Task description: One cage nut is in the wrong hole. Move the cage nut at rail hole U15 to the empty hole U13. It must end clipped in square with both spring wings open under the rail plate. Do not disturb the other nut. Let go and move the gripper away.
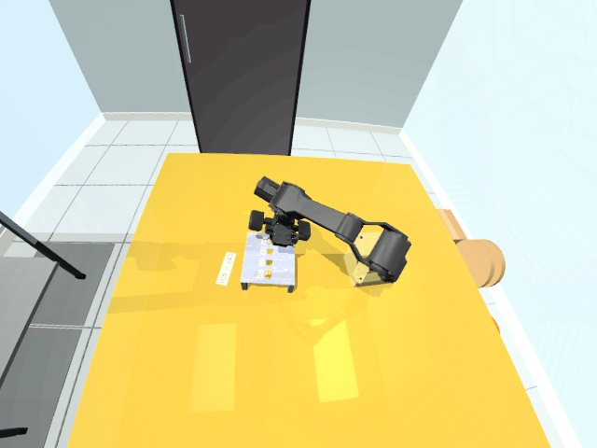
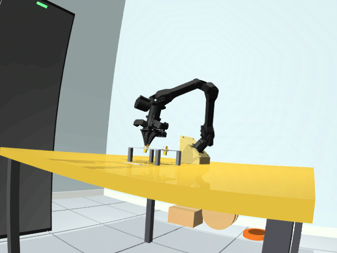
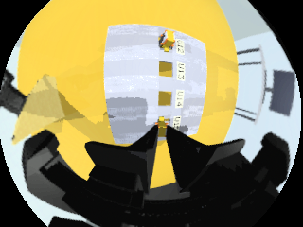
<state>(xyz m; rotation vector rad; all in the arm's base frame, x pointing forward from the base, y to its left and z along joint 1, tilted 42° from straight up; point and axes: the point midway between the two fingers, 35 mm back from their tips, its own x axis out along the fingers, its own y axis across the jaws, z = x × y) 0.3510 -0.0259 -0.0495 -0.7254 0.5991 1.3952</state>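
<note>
- Black parallel jaws [image 2: 147,144] clamped on small yellow cage nut [image 2: 145,149] [image 3: 162,121], at U15 end of rail plate
- Other yellow nut [image 1: 268,273] [image 2: 165,150] [image 3: 167,41] sat at U12
- U13 [image 1: 269,262] [image 3: 166,69], U14 [image 1: 269,251] [image 3: 165,98] w/o nuts

The wrist view's lowest label [image 3: 177,123] is partly hidden by the tool [image 3: 162,127].

Top — overhead, exterior — tableside, wrist — close

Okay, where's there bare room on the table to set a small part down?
Roomiest is the yellow tabletop on the side of the rail plate away from the gripper. Crowded: between plate and arm base, under the arm, and around U15, where the gripper grips the nut.
</note>
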